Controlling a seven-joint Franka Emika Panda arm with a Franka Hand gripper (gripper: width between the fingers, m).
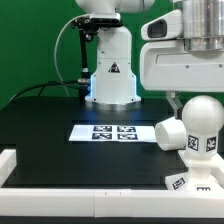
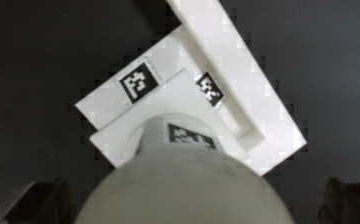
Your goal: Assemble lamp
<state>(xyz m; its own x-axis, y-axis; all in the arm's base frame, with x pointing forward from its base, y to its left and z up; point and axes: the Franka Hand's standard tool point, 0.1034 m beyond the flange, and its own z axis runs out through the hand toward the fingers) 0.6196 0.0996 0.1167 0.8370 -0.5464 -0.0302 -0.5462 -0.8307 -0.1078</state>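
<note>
The bulb [image 1: 200, 115] stands upright at the exterior view's right, round head up, its tagged ribbed neck [image 1: 204, 144] down over the flat square base [image 1: 186, 181]. I cannot tell whether the neck sits in the base. In the wrist view the bulb [image 2: 177, 180] fills the foreground above the base [image 2: 159, 85]. My gripper [image 1: 192, 100] is down at the level of the bulb's head, with the dark fingertips [image 2: 44, 203] wide apart on either side and a gap showing between them and the bulb. The shade [image 1: 168, 131] lies on its side beside the bulb, toward the exterior view's left.
The marker board [image 1: 110, 133] lies mid-table on the black mat. The white robot pedestal [image 1: 112, 75] stands behind it with a black cable. A white raised border [image 1: 60, 178] runs along the table's front; a white bar [image 2: 212, 30] reaches past the base.
</note>
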